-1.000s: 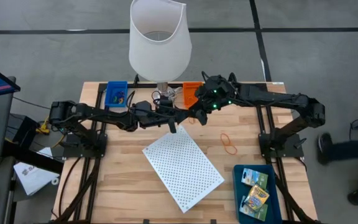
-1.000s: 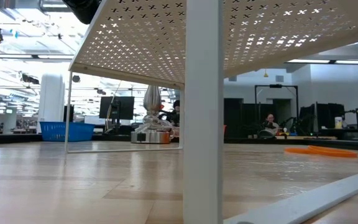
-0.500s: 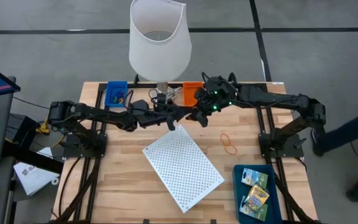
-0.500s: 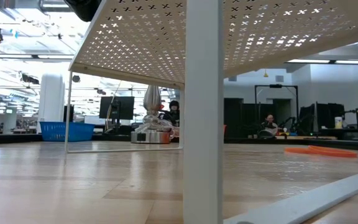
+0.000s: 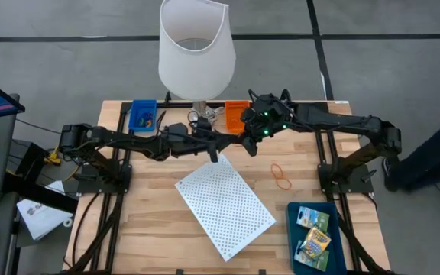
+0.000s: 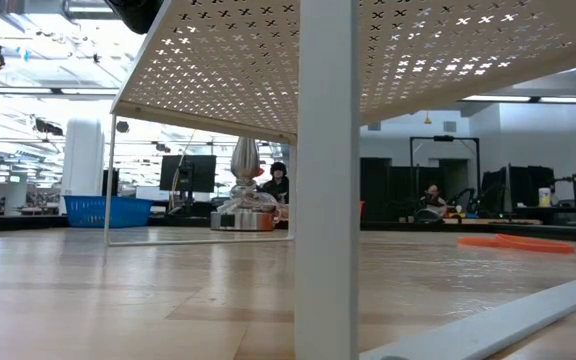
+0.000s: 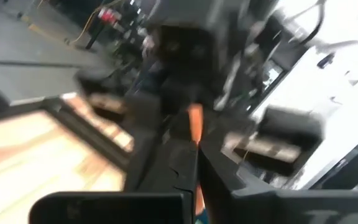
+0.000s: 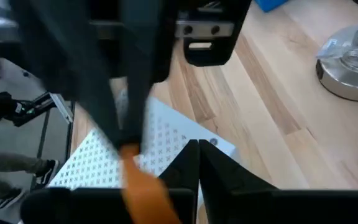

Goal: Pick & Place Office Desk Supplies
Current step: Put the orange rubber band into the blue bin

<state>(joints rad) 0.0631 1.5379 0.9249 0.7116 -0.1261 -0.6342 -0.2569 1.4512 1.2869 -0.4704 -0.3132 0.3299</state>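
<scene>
Above the table's middle, in front of the lamp base (image 5: 199,109), my two grippers meet tip to tip. My left gripper (image 5: 228,142) is shut on a thin orange rubber band (image 7: 195,119). My right gripper (image 5: 245,144) stands shut right beside it (image 8: 197,150), and the orange band (image 8: 143,183) runs past its fingers. More orange rubber bands (image 5: 281,176) lie flat on the wood to the right. Three colourful printed packs (image 5: 314,233) lie in a blue tray (image 5: 294,246) at the near right. My left gripper pinches the orange band (image 7: 195,119) between its two fingers, which come nearly level from the table's left. The band is lifted clear of the table. My right gripper is shut next to the band; I cannot tell whether it touches it.
A white perforated stand (image 5: 224,206) fills the table's middle and blocks most of the low view (image 6: 325,180). The big white lamp shade (image 5: 196,47) hangs over the far edge. A blue bin (image 5: 143,114) and an orange bin (image 5: 235,113) flank the lamp base.
My right gripper has shut while staying beside my left gripper. A person past the table's right side has moved their legs.
</scene>
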